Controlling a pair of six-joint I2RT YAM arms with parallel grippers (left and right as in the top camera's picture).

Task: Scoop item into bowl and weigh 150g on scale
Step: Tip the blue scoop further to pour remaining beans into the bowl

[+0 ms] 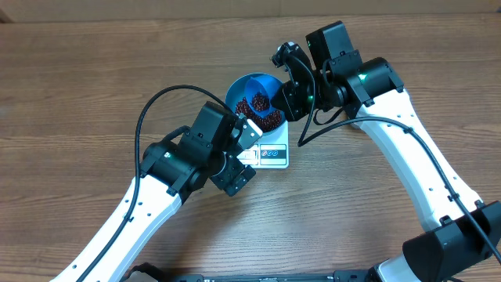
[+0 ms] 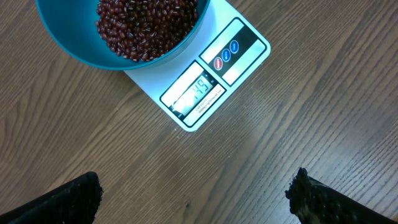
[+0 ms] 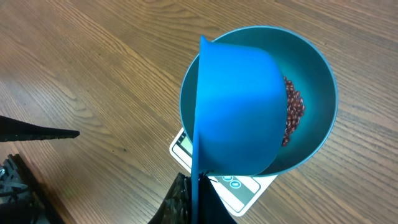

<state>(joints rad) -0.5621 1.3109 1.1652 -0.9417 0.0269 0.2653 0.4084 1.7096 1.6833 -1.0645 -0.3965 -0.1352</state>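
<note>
Over the teal bowl point(image 3: 314, 71) on the scale point(image 2: 245, 65), beans point(image 2: 146, 25) heaped inside, the right gripper point(image 1: 286, 98) has its jaws clamped on the tipped blue scoop point(image 3: 239, 106); near-left of the scale, the left gripper point(image 2: 196, 196) hovers, jaws wide apart and empty.

The table point(image 2: 311, 99) was brown wood, dull and grainy. At eleven o'clock in the left wrist view, the bowl point(image 2: 68, 46) looked like smooth plastic, its beans point(image 2: 146, 25) were a little shiny, and the scale point(image 2: 245, 65) was smooth white plastic. The scoop point(image 3: 236, 106) was smooth blue plastic.
</note>
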